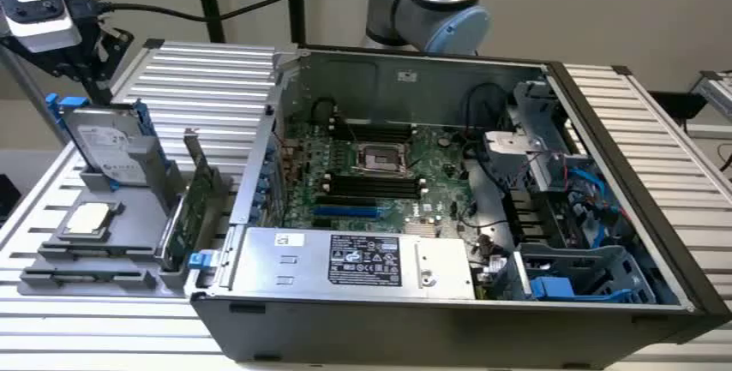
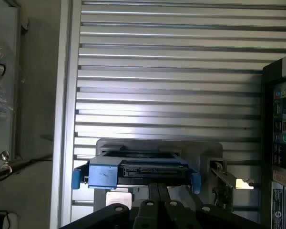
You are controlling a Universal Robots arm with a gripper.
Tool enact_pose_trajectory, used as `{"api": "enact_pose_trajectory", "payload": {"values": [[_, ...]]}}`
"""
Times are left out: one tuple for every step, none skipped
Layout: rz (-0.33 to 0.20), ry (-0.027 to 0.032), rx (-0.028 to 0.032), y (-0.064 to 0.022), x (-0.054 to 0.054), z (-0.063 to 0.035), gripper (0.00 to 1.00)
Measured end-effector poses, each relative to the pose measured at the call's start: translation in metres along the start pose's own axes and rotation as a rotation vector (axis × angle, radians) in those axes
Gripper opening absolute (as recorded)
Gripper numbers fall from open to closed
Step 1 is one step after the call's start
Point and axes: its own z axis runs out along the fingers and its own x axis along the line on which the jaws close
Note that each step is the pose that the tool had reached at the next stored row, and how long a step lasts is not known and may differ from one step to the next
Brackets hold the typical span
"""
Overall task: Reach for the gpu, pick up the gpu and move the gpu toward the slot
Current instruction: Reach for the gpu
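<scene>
The gpu [image 1: 189,208] stands on edge in the grey holder [image 1: 81,278], between the hard drive [image 1: 109,144] and the computer case [image 1: 458,324], its lower edge hidden from us. We see the pincer [image 2: 162,187] above the hard drive, closed on nothing, partly cut off.

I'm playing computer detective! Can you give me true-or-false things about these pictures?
1. The thin green circuit-board card stands on edge in the grey plastic holder. True.
2. The gripper holds that card. False: the card sits free in the holder.
3. The small square silver chip lies inside the black computer case. False: it lies on the holder.
4. The boxy grey hard drive with blue rails stands upright. True.
</scene>
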Motion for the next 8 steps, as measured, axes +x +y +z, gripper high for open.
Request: {"api": "enact_pose_trajectory", "payload": {"values": [[0.0, 0.0, 0.0, 0.0, 0.0, 0.0, 0.11], [0.0, -0.0001, 0.0, 0.0, 0.0, 0.0, 0.11], [0.0, 0.0, 0.0, 0.0, 0.0, 0.0, 0.11], [0.0, 0.0, 0.0, 0.0, 0.0, 0.0, 0.11], [0.0, 0.0, 0.0, 0.0, 0.0, 0.0, 0.11], [0.0, 0.0, 0.0, 0.0, 0.0, 0.0, 0.11], [0.0, 0.0, 0.0, 0.0, 0.0, 0.0, 0.11], [0.0, 0.0, 0.0, 0.0, 0.0, 0.0, 0.11]]}}
